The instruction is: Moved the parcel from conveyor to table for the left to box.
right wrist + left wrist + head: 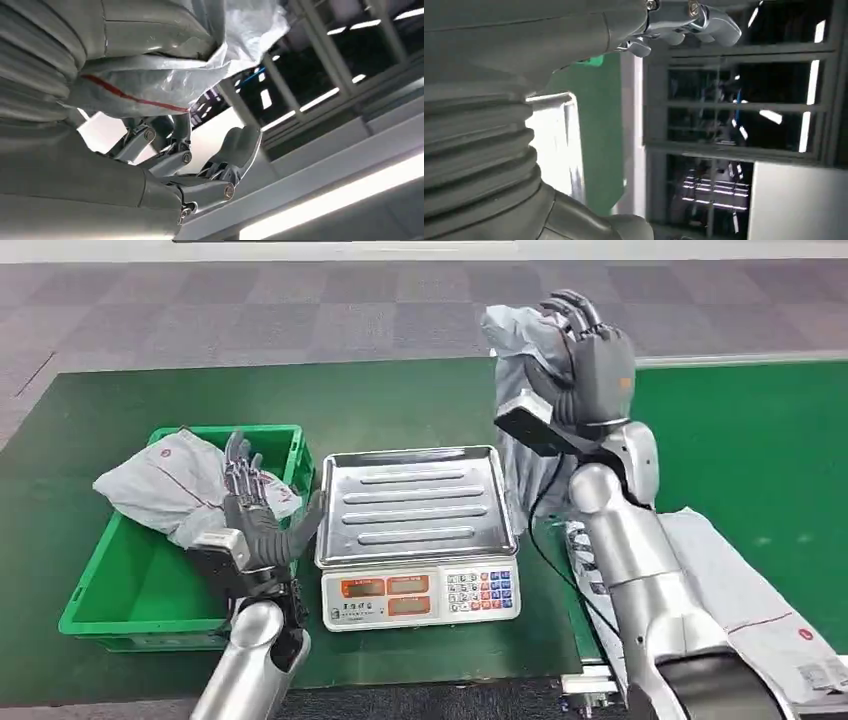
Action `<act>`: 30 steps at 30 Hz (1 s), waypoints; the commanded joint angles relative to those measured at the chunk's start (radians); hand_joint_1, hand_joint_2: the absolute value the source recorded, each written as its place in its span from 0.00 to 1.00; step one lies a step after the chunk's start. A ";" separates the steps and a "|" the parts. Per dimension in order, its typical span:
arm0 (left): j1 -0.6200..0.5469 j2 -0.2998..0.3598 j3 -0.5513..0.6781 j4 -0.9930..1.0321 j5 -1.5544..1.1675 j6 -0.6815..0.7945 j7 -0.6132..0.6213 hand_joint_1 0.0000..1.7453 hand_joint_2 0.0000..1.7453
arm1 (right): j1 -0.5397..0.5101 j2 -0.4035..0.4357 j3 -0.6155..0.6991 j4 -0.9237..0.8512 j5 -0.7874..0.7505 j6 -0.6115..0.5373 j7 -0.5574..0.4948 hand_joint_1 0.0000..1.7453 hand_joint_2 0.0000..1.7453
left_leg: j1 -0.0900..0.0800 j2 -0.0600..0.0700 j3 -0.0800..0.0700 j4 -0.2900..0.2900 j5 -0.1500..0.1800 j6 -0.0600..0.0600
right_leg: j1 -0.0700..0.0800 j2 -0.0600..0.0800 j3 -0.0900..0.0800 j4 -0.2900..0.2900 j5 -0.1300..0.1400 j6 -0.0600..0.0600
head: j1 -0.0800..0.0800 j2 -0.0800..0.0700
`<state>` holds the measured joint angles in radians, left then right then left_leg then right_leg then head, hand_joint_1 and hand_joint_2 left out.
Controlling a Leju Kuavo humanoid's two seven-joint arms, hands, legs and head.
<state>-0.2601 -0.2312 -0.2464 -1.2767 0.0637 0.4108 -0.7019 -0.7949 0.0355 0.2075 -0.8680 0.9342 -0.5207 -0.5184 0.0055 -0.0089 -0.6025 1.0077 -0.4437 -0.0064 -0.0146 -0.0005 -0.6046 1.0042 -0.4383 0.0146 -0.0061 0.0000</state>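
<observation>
Grey crinkly poly parcel (520,350) gripped by right robot hand (590,360) (left robot hand (255,520) splayed, holding nothing).

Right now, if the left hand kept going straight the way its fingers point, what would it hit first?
Probably the grey parcel lying in the green crate: the open left hand points up and away over it. Depth is unclear, so it might pass above.

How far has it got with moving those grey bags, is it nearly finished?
Partway. One grey parcel already lies in the green crate. The right robot hand holds another parcel up in the air, beyond the scale, whose tray is bare. The left robot hand waits open beside the crate. One more parcel lies on the green belt at the right.
</observation>
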 commanded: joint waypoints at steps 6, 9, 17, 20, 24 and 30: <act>0.024 -0.013 0.060 -0.136 -0.029 0.170 0.004 0.00 1.00 | -0.236 0.075 0.170 0.356 0.043 0.057 0.001 1.00 1.00 | -0.001 0.006 0.002 0.000 -0.002 0.000 | -0.001 0.005 0.001 0.000 0.000 -0.001 | 0.000 0.000; 0.028 -0.018 0.057 -0.170 -0.034 0.237 0.004 0.00 1.00 | -0.265 0.152 0.227 0.455 0.066 0.109 0.008 1.00 1.00 | -0.001 0.009 0.000 0.001 -0.002 0.000 | -0.001 0.009 -0.002 0.001 0.001 -0.001 | 0.000 0.000; 0.023 -0.029 0.068 -0.101 0.003 0.193 0.004 0.00 1.00 | -0.184 0.193 0.345 0.610 0.125 0.471 0.144 1.00 1.00 | 0.001 0.004 0.005 -0.003 0.000 -0.002 | 0.002 0.003 0.004 -0.003 0.000 -0.002 | 0.000 0.000; 0.013 -0.026 0.072 -0.088 0.009 0.186 0.004 0.00 1.00 | -0.167 0.175 0.373 0.610 0.169 0.556 0.169 1.00 1.00 | 0.001 0.003 0.004 -0.002 0.000 -0.001 | 0.002 0.002 0.003 -0.002 -0.001 -0.001 | 0.000 0.000; 0.018 -0.033 0.084 -0.076 0.009 0.179 0.004 0.00 1.00 | -0.140 0.167 0.388 0.621 0.174 0.588 0.165 1.00 1.00 | 0.001 0.002 0.003 -0.002 0.000 -0.001 | 0.001 0.001 0.003 -0.002 0.000 -0.001 | 0.000 0.000; 0.037 -0.033 0.113 -0.059 0.011 0.172 0.004 0.00 1.00 | -0.131 0.162 0.353 0.594 0.122 0.499 0.171 0.00 1.00 | 0.001 0.002 0.004 -0.002 0.000 -0.001 | 0.001 0.001 0.004 -0.003 0.000 -0.002 | 0.000 0.000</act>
<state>-0.2253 -0.2670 -0.2033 -1.4050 0.0710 0.5886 -0.7015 -0.9064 0.2083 0.5131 -0.3410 1.0849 0.0610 -0.3731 0.0061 -0.0076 -0.6030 1.0080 -0.4432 -0.0075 -0.0143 0.0009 -0.6052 1.0032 -0.4384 0.0140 -0.0061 0.0000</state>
